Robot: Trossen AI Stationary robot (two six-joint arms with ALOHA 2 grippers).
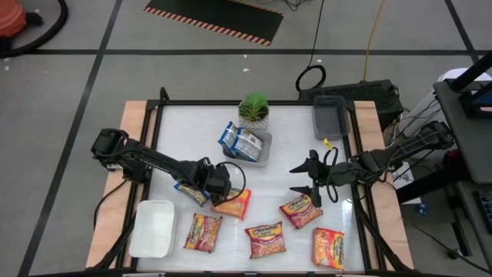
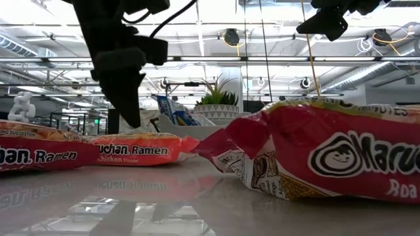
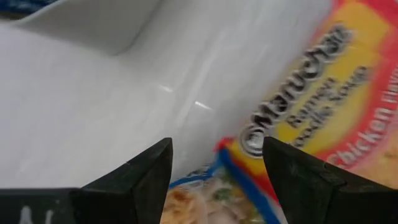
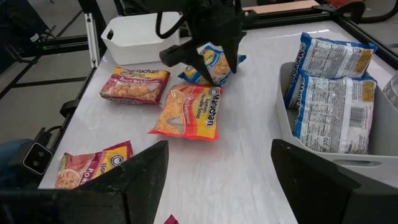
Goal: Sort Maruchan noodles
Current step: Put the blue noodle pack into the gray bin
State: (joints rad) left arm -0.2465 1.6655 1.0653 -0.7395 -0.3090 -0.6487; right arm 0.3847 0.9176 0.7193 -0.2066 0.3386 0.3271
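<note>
Your left arm reaches across the tabletop [image 1: 277,131] from its left edge, and its left hand [image 1: 217,185] points down with its fingers [image 3: 140,177] apart, straddling the near corner of a blue-white noodle packet [image 4: 211,62] that lies flat and unheld; from the wrist view it is hard to say whether a fingertip touches the wrapper. Just beside that packet, touching or overlapping its edge, lies an orange-yellow packet [image 1: 233,204]. Your right arm comes in from the right edge, and its right hand [image 1: 307,181] hovers above the tabletop with its fingers spread wide and nothing between them. Below it lie a pink-red packet [image 1: 300,211], a second one [image 1: 265,238] and a third [image 1: 328,248], with another packet [image 1: 202,231] beside the white tray [image 1: 152,228]. Two blue-white packets [image 1: 240,141] already stand in the grey tray [image 1: 267,150] next to the potted plant [image 1: 254,109]. A second grey bin [image 1: 330,115] sits at the far right corner.
</note>
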